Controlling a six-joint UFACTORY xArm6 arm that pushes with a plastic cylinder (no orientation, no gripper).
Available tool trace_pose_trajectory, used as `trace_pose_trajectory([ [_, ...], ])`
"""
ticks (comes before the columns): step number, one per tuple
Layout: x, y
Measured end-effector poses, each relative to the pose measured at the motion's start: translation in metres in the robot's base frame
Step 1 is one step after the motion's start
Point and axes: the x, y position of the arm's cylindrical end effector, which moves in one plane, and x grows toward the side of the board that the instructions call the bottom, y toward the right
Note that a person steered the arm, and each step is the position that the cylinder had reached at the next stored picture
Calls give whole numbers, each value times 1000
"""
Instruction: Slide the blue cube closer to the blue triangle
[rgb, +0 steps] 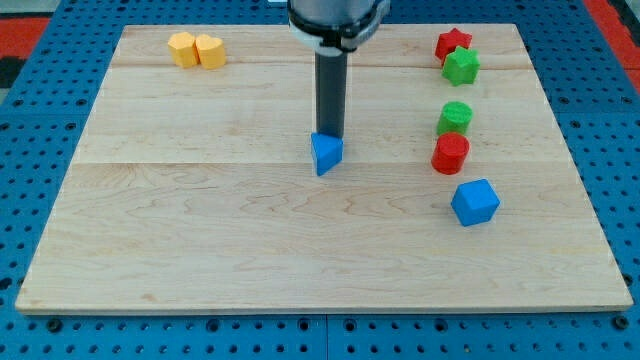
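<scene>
No end effector fitted, so no open/closed state; my tip (330, 135) touching top edge of blue triangle (326, 154), mid-table (200, 230). Blue cube (475, 202) well apart toward view's right, below red cylinder (450, 153). Nothing in any container.

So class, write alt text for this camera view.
My tip rests just above the blue triangle mid-board; the blue cube sits apart, lower right. Red and green blocks line the right side, two yellow blocks top left.
</scene>
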Motion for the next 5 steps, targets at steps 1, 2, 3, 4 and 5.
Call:
trace_pose_trajectory([
  [1,40,0],
  [2,69,4],
  [3,78,58],
  [4,99,132],
  [5,137,164],
])
